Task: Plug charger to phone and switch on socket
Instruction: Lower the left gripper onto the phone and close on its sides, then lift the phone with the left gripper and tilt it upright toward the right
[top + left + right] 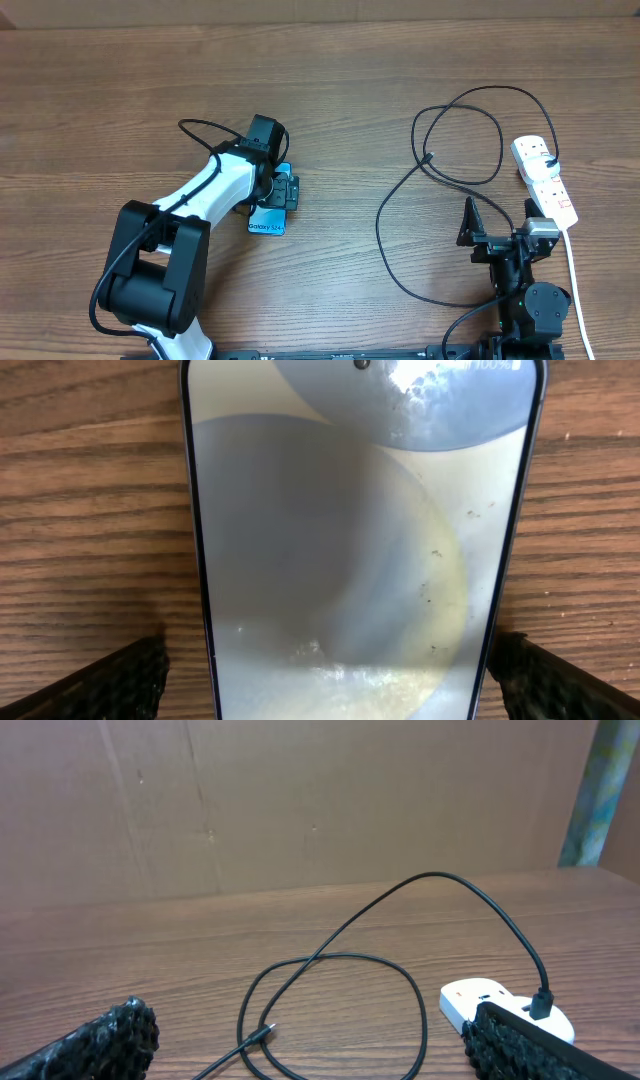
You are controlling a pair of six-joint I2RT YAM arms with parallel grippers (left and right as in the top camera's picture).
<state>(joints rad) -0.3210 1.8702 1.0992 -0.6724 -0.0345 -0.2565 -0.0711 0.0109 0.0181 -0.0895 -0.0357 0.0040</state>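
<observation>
You have a brown wood-grain tabletop [100, 100] across the overhead view. In the right wrist view, a plain brown panel [300, 800] stands behind its far edge.

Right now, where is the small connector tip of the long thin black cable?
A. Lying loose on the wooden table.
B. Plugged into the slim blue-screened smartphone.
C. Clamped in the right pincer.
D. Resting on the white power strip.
A: the connector tip lies bare on the wooden table, ahead of the open right pincer and well apart from the smartphone.
</observation>
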